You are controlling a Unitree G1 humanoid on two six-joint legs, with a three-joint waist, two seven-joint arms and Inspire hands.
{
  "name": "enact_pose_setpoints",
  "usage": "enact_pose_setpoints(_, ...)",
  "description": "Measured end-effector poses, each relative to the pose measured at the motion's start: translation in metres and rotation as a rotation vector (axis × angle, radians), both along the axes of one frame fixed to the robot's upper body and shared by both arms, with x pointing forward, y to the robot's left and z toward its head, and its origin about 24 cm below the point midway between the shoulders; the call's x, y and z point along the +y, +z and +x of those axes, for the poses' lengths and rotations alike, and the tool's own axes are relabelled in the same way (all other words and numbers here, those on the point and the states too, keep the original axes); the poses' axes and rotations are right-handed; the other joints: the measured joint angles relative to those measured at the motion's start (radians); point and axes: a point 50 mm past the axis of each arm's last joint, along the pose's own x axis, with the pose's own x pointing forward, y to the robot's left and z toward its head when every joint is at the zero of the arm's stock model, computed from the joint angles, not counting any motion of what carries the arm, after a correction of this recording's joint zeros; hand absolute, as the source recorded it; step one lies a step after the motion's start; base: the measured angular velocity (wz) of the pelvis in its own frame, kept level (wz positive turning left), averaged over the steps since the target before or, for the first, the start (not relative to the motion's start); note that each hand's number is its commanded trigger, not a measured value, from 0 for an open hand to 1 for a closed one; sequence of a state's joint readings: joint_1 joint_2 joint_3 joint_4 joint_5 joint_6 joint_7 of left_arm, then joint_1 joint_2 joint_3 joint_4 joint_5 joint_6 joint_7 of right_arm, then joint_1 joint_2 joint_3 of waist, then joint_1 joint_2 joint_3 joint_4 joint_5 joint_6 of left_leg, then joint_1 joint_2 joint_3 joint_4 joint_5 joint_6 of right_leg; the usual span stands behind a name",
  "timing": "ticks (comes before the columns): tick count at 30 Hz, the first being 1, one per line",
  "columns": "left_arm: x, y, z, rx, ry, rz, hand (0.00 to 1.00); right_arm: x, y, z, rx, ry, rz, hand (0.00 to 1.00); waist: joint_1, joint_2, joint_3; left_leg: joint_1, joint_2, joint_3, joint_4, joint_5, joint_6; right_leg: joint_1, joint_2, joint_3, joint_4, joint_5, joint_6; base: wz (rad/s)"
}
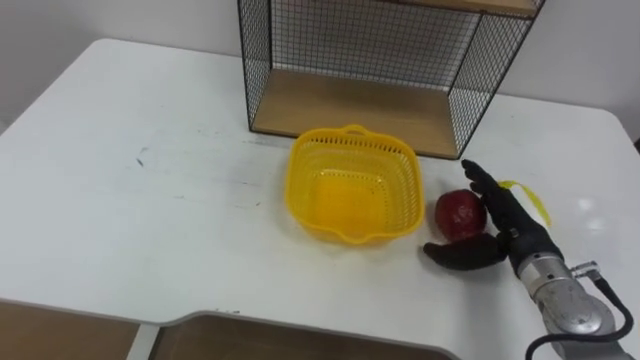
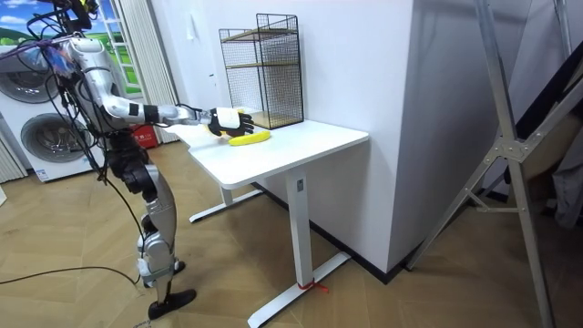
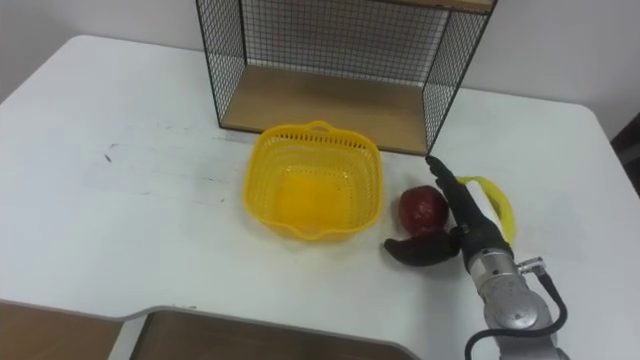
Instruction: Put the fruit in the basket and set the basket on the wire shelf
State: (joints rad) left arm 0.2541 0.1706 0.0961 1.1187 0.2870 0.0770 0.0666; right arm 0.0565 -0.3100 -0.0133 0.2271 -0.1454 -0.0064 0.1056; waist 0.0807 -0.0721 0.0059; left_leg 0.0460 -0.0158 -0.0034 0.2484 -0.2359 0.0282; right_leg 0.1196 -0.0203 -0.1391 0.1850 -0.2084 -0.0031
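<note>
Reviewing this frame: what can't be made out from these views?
- Banana: in the eye views, largely hidden behind the right hand.
- Wire shelf: in the eye views, its top is cut off by the upper edge.
- Red fruit: whether the hand touches it is unclear; in the room view it is too small to pick out.

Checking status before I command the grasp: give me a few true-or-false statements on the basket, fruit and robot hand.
1. The basket is empty. True.
2. The basket stands on the shelf. False: it stands on the table, in front of the shelf.
3. The red fruit lies right of the basket. True.
4. The right robot hand holds the banana. False: the hand is open beside the red fruit, and the banana lies on the table behind it.
</note>
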Motion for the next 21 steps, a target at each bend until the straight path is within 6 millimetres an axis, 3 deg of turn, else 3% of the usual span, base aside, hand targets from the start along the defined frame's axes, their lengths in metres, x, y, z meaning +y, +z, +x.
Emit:
enact_pose_setpoints(12, 0.0, 0.0, 0.0, 0.004, 0.002, 0.0, 0.0, -0.002, -0.006, -0.002, 0.049, 0.001, 0.007, 0.0, 0.001, -0.002, -0.0001, -0.005, -0.001, -0.001, 0.006, 0.0, 0.0, 0.002, 0.0, 0.0, 0.001, 0.0, 0.0, 0.0)
enact_pose_setpoints(20, 0.002, 0.0, 0.007, -0.009, -0.005, -0.004, 0.0, -0.003, -0.005, 0.013, 0.063, 0.02, 0.034, 0.0, 0.002, -0.012, 0.0045, -0.009, -0.004, -0.011, 0.009, 0.0, 0.0, 0.003, -0.001, -0.009, -0.003, 0.0, 0.0, 0.03)
enact_pose_setpoints(21, 0.002, 0.0, 0.007, -0.009, -0.005, -0.004, 0.0, -0.003, -0.007, 0.013, 0.069, 0.021, 0.036, 0.09, 0.002, -0.014, 0.0041, -0.009, -0.005, -0.013, 0.009, 0.0, 0.0, 0.004, -0.002, -0.011, -0.003, 0.0, 0.0, 0.06)
